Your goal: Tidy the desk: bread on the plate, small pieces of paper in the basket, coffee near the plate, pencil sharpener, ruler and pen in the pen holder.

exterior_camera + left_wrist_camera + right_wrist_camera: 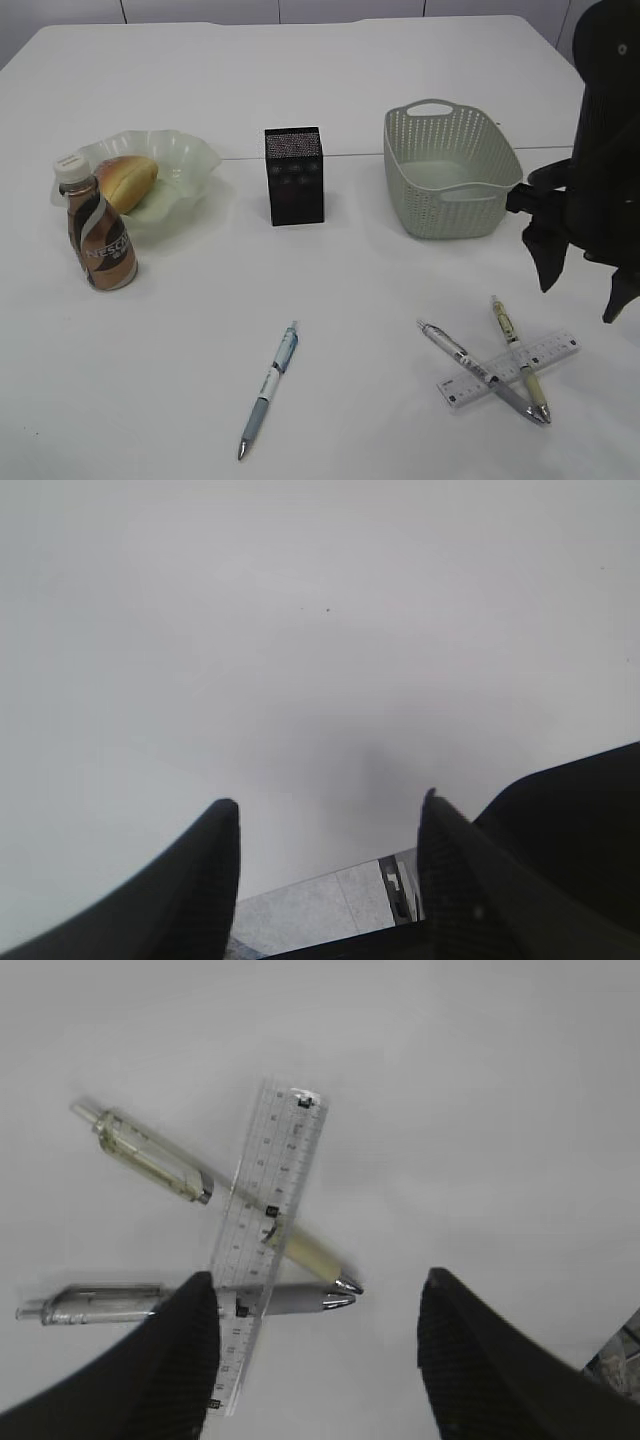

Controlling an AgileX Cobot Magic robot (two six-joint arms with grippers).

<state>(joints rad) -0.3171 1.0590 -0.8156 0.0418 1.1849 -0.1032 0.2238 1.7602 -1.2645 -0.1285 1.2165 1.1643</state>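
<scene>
Two claws stand parted and neither holds anything. Seen from the right wrist, the right gripper hangs over the desk with its jaws set wide; the ruler lies just ahead of its left finger, the lower end slipping under that finger's edge. Beneath the ruler cross two pens: a yellowish pen slanting away to the upper left, and a grey pen running off to the left, their tips meeting just ahead of the gap between the jaws. Ahead and to the right of this claw the white top is bare. In the exterior view the right gripper hovers near the right edge, the basket just to its left and the crossed pens and ruler below it toward the front edge. Farther left stand the pen holder, then the plate with the bread on it and the coffee touching the plate's near rim. A blue pen lies alone in the front middle, with open surface all around it. From the left wrist, the left gripper spreads its jaws over blank desk surface, and the table's edge and floor show behind it.
</scene>
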